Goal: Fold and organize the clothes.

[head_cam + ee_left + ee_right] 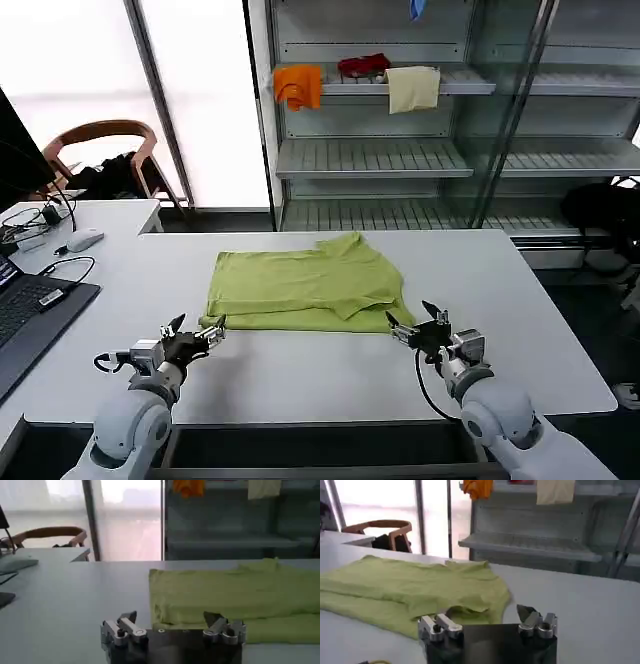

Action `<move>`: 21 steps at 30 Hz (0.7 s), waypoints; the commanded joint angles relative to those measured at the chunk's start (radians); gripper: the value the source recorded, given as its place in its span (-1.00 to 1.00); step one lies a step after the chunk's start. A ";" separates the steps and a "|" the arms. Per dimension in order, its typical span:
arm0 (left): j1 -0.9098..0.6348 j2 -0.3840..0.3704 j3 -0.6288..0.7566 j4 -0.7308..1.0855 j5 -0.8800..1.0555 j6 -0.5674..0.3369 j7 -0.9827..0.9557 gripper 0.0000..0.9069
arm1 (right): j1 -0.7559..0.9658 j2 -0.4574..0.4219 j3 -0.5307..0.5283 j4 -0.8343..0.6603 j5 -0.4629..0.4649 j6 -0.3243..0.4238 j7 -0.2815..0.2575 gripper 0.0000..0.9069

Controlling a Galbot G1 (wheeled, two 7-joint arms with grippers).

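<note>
- The lime T-shirt [303, 288] lies partly folded on the white table [520, 330].
- The left gripper [197, 335] — fingers spread — sits at the shirt's near-left corner.
- The right gripper [418, 322] — spread, empty — sits at its near-right corner.

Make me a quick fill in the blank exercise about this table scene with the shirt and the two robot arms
1. The T-shirt on the table is coloured ____.
2. Both the left tool and the right tool have their fingers ____.
3. Each tool sits at a ____ corner of the shirt.

Missing words: yellow-green; open; near
</note>
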 commanded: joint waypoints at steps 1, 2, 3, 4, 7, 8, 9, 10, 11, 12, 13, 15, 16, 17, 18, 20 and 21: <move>-0.001 -0.002 -0.011 0.048 -0.025 0.002 0.025 0.98 | -0.020 -0.007 0.009 -0.005 0.001 0.019 -0.005 0.73; -0.004 -0.002 -0.010 0.056 -0.025 0.000 0.025 0.89 | -0.019 -0.004 0.007 -0.010 0.002 0.019 -0.006 0.67; -0.005 -0.002 -0.009 0.062 -0.025 0.000 0.026 0.80 | -0.018 -0.003 0.006 -0.013 0.002 0.019 -0.006 0.60; -0.005 -0.002 -0.008 0.067 -0.024 -0.001 0.026 0.80 | -0.018 0.000 0.005 -0.016 0.002 0.019 -0.006 0.58; -0.006 -0.002 -0.005 0.069 -0.025 -0.005 0.026 0.76 | -0.018 0.005 -0.002 -0.022 0.003 0.018 -0.007 0.38; -0.007 -0.001 -0.005 0.069 -0.025 -0.005 0.026 0.73 | -0.018 0.006 -0.002 -0.023 0.003 0.017 -0.008 0.36; -0.009 -0.002 -0.004 0.069 -0.025 -0.005 0.026 0.71 | -0.018 0.007 -0.004 -0.025 0.003 0.017 -0.009 0.33; -0.011 -0.003 -0.003 0.069 -0.025 -0.005 0.026 0.71 | -0.017 0.008 -0.005 -0.028 0.005 0.017 -0.009 0.31; -0.011 -0.003 -0.002 0.070 -0.025 -0.005 0.026 0.71 | -0.017 0.009 -0.005 -0.031 0.006 0.014 -0.010 0.29; -0.012 -0.004 -0.002 0.071 -0.023 -0.007 0.026 0.69 | -0.016 0.010 -0.005 -0.036 0.006 0.014 -0.011 0.29; -0.013 -0.005 0.000 0.074 -0.022 -0.008 0.027 0.67 | -0.014 0.012 -0.007 -0.042 0.007 0.014 -0.012 0.29; -0.015 -0.006 0.001 0.079 -0.020 -0.009 0.028 0.67 | -0.011 0.015 -0.008 -0.050 0.007 0.013 -0.010 0.24; -0.016 -0.007 0.001 0.082 -0.019 -0.010 0.030 0.67 | -0.010 0.015 -0.009 -0.052 0.007 0.013 -0.010 0.24; -0.016 -0.007 0.002 0.083 -0.019 -0.010 0.030 0.67 | -0.009 0.015 -0.009 -0.054 0.008 0.012 -0.011 0.20; -0.018 -0.007 0.004 0.086 -0.018 -0.010 0.029 0.67 | -0.009 0.016 -0.010 -0.056 0.008 0.008 -0.011 0.20; -0.020 -0.008 0.005 0.088 -0.016 -0.010 0.030 0.47 | -0.008 0.017 -0.011 -0.062 0.009 -0.004 -0.011 0.13; -0.022 -0.008 0.006 0.091 -0.017 -0.010 0.030 0.29 | -0.007 0.017 -0.013 -0.068 0.011 -0.012 -0.013 0.11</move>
